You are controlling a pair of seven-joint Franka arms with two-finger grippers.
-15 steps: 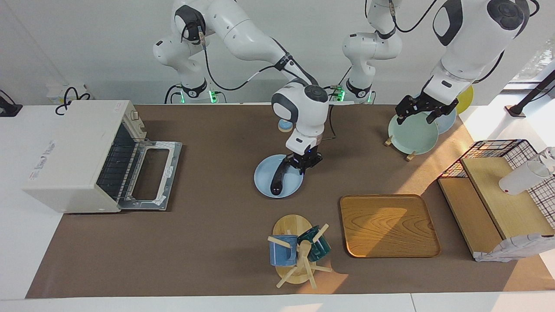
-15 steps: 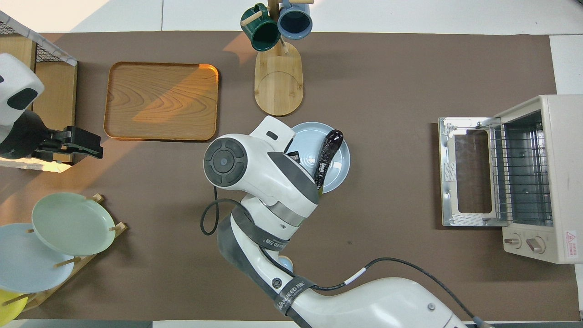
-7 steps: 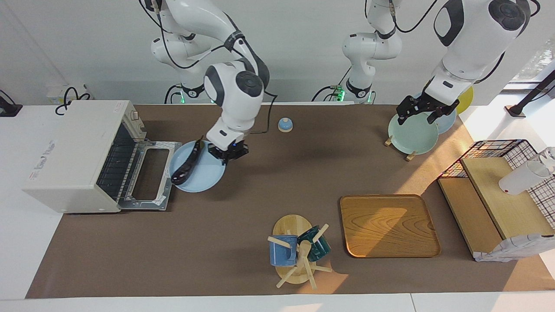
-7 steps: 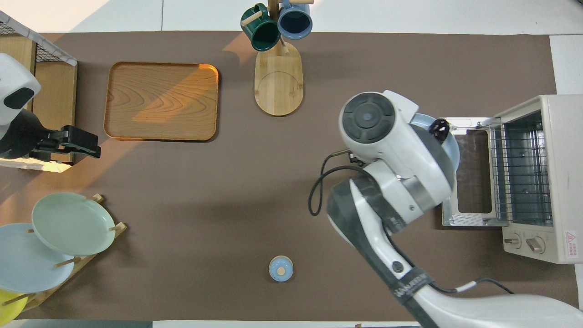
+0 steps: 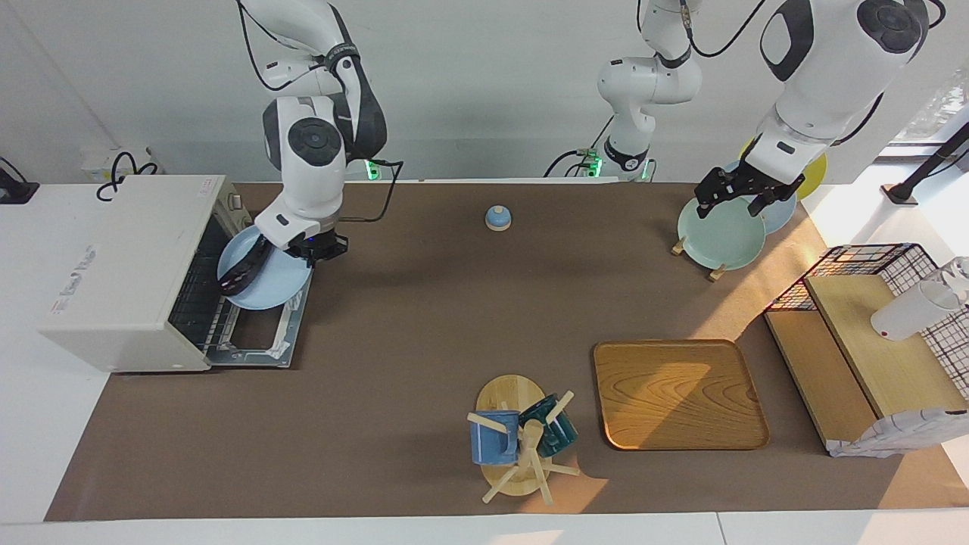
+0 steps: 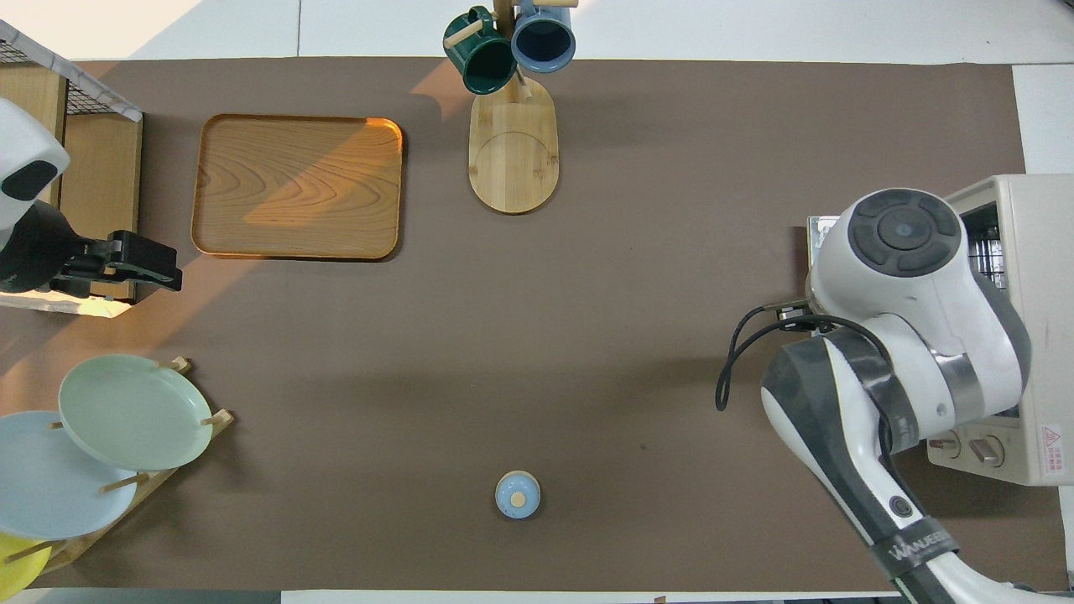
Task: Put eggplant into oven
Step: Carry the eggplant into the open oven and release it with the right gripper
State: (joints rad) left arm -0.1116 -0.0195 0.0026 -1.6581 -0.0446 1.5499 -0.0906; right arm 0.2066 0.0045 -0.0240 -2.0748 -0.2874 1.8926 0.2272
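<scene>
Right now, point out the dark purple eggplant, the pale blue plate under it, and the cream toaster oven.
Dark purple eggplant [image 5: 241, 271], facing view, mid-body.
Pale blue round plate [image 5: 274, 281], facing view, bare surface beside the eggplant.
Cream-white toaster oven [image 5: 121, 257], facing view, top panel.

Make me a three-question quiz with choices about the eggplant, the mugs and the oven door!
1. Where is the eggplant?
A. on the blue plate held over the oven door
B. on the wooden tray
C. on the mug rack

2. How many mugs hang on the rack?
A. one
B. two
C. four

3. How is the oven door?
A. shut
B. taken off
C. folded down open

Answers: 1 A, the right end effector grips the plate's rim with the eggplant on it. 2 B, one blue, one green. 3 C, it lies flat.
</scene>
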